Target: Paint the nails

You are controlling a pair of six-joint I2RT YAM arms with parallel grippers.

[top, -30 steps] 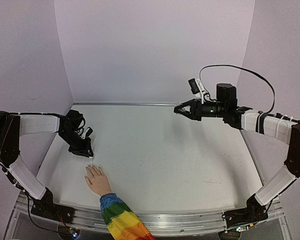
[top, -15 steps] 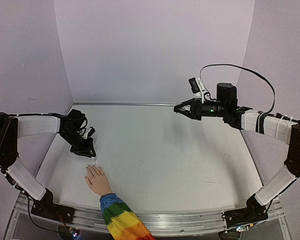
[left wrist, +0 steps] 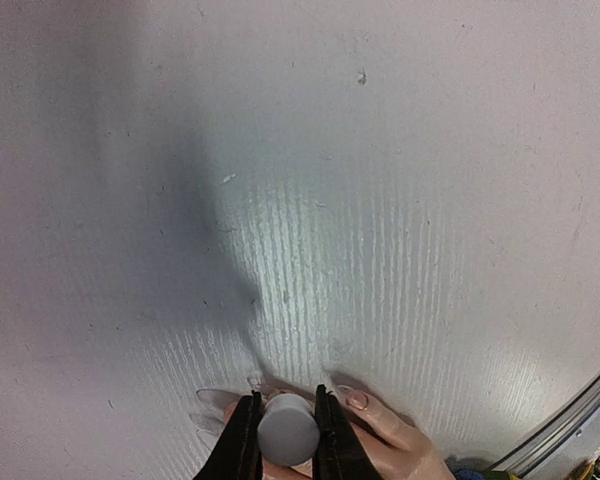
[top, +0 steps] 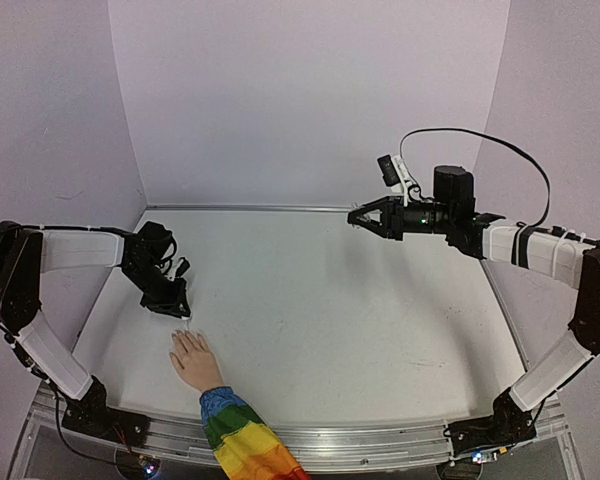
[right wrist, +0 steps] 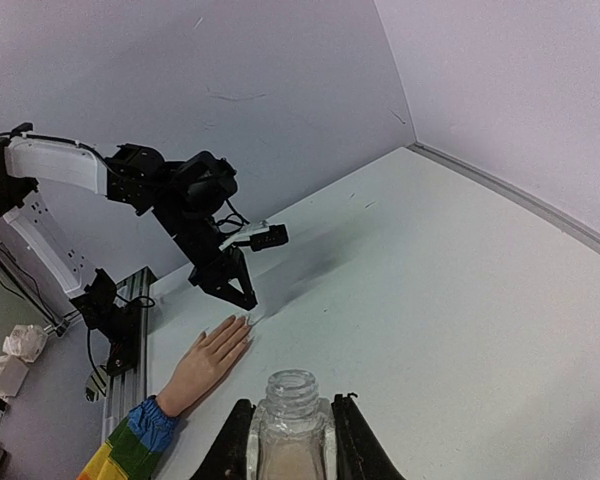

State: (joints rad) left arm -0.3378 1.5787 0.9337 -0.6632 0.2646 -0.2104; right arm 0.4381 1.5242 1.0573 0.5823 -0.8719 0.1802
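The mannequin hand [top: 193, 360] lies flat near the front left, its rainbow sleeve [top: 242, 442] at the table's edge. Its pale nails [right wrist: 243, 321] point toward the back. My left gripper [top: 179, 311] hovers just over those fingertips, shut on a round grey-white cap [left wrist: 288, 430]. In the left wrist view one nail [left wrist: 357, 401] shows right of the cap, and whatever hangs below the cap is hidden. My right gripper [top: 353, 218] is raised at the back right, shut on a small clear open-necked bottle [right wrist: 291, 420] held upright.
Lilac walls close the table on the left, back and right. A metal rail [top: 380, 438] runs along the near edge between the two arm bases. A black cable [top: 500, 145] loops above the right arm.
My left gripper has crept slightly right and nearer, staying over the fingertips. The right arm and the bottle have not moved.
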